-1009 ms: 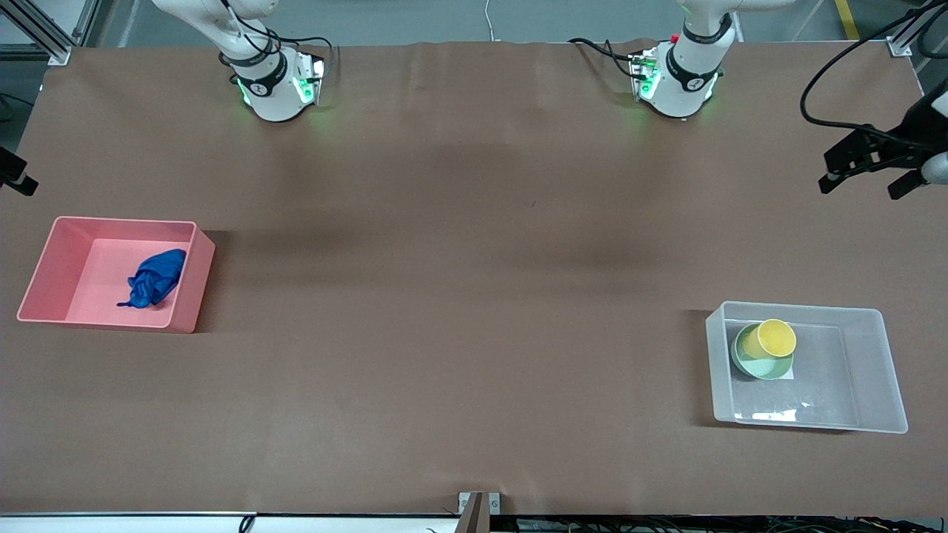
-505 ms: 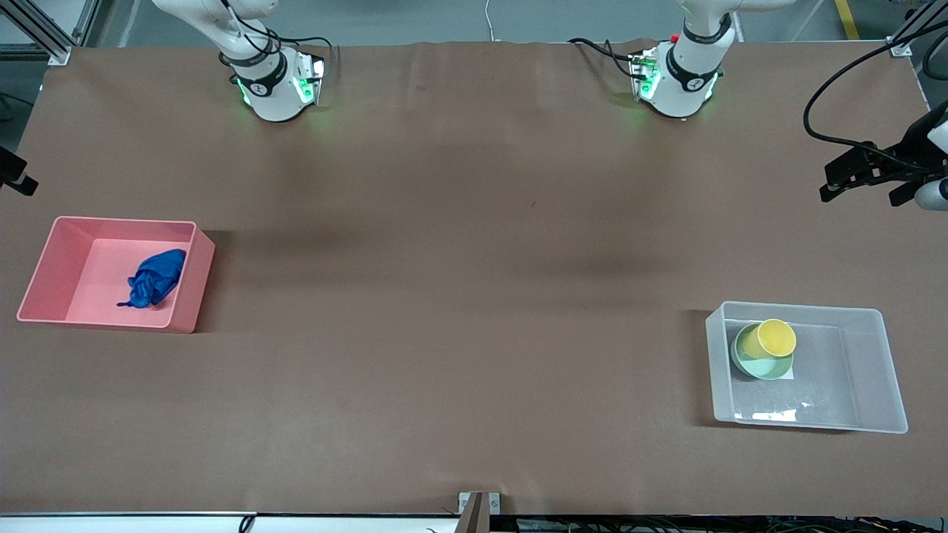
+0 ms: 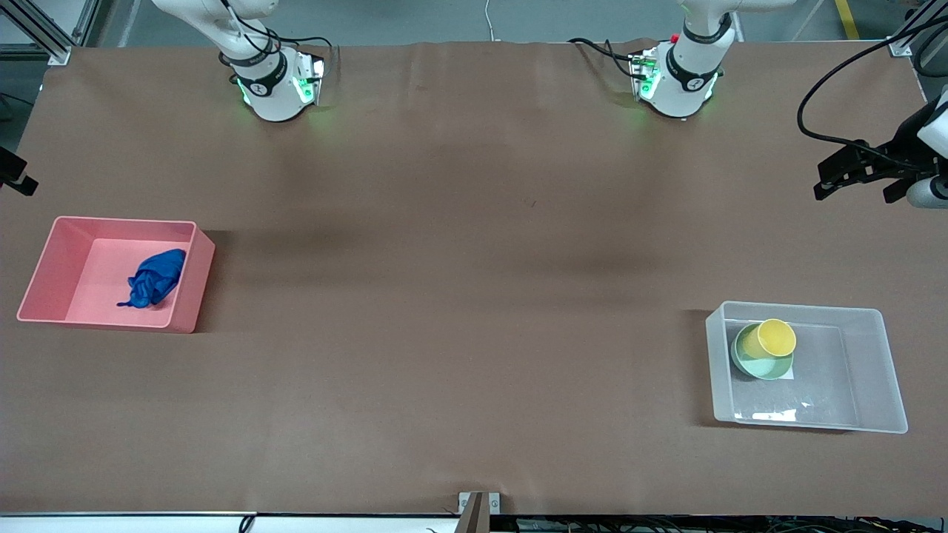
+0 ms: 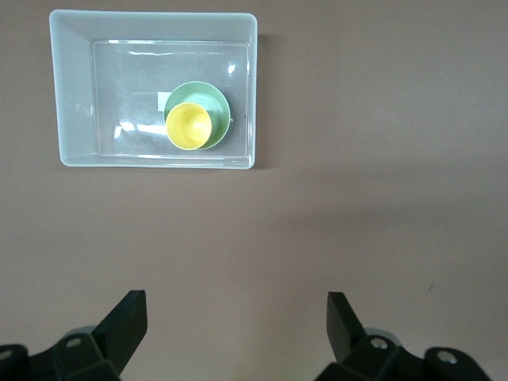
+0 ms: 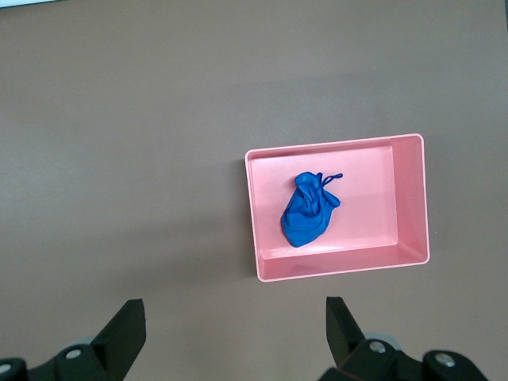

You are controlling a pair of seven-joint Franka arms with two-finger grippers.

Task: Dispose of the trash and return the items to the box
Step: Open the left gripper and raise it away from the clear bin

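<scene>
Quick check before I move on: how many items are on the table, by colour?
Blue: 1, pouch
Pink: 1, bin
Yellow: 1, cup
Green: 1, bowl
Clear: 1, box
Total: 5

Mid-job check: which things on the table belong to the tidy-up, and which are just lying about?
Part of the job:
blue drawstring pouch, lying in the pink bin
yellow cup, in the green bowl, both in the clear box

Lying about:
nothing else on the table

Left hand and right hand: open, empty.
</scene>
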